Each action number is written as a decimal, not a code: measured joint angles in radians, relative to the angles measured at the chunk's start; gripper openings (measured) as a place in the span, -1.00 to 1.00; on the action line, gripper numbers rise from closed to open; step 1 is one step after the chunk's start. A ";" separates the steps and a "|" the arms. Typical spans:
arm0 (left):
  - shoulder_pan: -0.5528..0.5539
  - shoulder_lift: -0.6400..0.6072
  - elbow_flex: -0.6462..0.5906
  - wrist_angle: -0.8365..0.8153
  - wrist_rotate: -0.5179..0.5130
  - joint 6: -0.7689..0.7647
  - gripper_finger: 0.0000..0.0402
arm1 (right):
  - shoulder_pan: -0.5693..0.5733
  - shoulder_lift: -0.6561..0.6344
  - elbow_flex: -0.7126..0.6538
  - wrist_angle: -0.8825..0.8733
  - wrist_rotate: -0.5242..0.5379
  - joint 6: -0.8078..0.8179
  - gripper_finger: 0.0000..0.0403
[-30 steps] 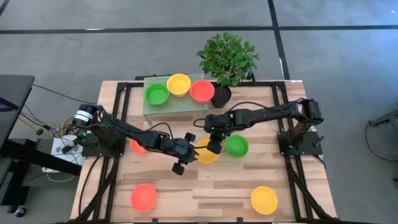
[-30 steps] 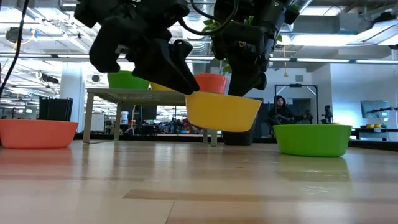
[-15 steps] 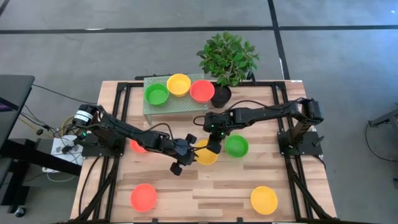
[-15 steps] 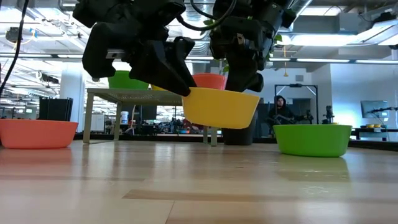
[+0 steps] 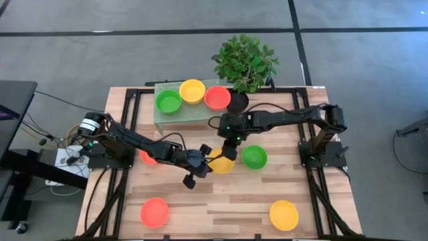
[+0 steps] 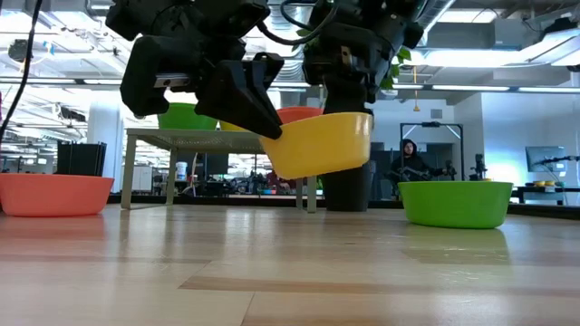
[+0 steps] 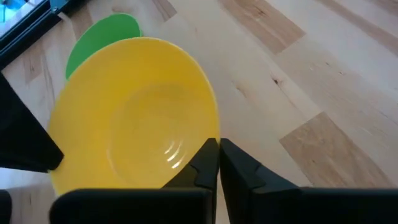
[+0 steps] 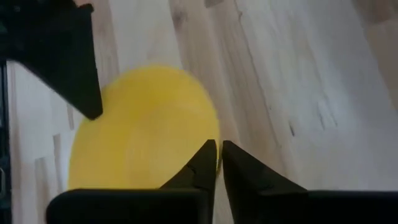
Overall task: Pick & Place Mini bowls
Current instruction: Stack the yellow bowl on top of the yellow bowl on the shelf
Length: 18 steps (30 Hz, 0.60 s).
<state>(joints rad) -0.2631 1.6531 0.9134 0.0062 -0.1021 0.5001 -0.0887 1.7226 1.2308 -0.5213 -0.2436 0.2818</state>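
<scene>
We see the small round yellow plastic bowl [image 6: 319, 145], empty, tilted above the wooden table [image 5: 221, 201] at mid-table, our left hand [image 5: 202, 163] clamped on its left rim. Our right hand [image 5: 229, 151] is nearly closed on its right rim, just starting to open.

Left end effector [image 7: 217, 163] now clamped on yellow bowl [image 6: 319, 145], bowl tilted
</scene>
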 joint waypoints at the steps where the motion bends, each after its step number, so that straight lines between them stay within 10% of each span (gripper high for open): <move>1: -0.005 0.000 0.000 -0.004 -0.002 -0.003 -0.96 | 0.000 0.000 0.000 0.000 0.000 -0.020 -0.86; 14: -0.131 0.000 -0.001 -0.029 -0.010 -0.252 -0.96 | 0.051 0.000 0.000 -0.008 0.001 -0.038 -0.52; 18: -0.224 0.000 -0.001 -0.049 -0.205 -0.270 -0.97 | 0.107 -0.002 0.000 -0.019 0.041 -0.066 -0.54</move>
<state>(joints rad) -0.4873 1.6530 0.9123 -0.0428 -0.3068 0.2302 0.0188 1.7201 1.2312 -0.5398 -0.2025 0.2161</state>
